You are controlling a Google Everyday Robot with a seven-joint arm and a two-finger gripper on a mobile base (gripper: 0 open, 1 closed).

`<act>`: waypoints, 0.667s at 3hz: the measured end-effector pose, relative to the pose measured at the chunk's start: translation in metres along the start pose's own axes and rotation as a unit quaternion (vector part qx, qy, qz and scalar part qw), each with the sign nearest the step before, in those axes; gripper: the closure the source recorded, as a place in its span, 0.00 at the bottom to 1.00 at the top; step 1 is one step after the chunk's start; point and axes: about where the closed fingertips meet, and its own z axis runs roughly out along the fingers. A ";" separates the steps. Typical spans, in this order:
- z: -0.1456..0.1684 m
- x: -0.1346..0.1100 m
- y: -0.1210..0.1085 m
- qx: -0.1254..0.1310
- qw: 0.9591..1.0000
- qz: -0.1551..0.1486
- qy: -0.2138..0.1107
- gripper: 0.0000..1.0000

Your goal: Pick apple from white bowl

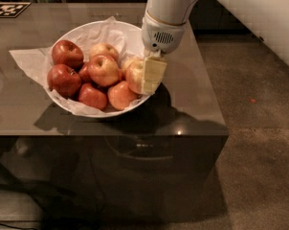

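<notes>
cam: your single view sits high, tilted down | gripper (pixel 147 78): upper centre, over desk (pixel 197 80) | desk front edge nearer you than gripper | floor (pixel 259 143) right of gripper | range: mid-close

apple (pixel 134 75) in white bowl (pixel 87 30), pincer (pixel 150 80) beside apple

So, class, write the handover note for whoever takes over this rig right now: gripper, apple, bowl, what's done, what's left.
Gripper: down at the right side of the white bowl, against the apple; a firm hold can't be confirmed.
Apple: in the bowl by its right rim, beside the other apples.
Done: approach.
Left: secure the grip and lift the apple clear of the bowl.
</notes>
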 end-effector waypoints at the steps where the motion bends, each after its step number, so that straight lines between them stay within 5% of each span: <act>1: -0.020 -0.004 -0.002 0.022 1.000 -0.003 -0.004 1.00; 2: -0.040 -0.007 -0.002 0.041 0.999 -0.009 -0.015 1.00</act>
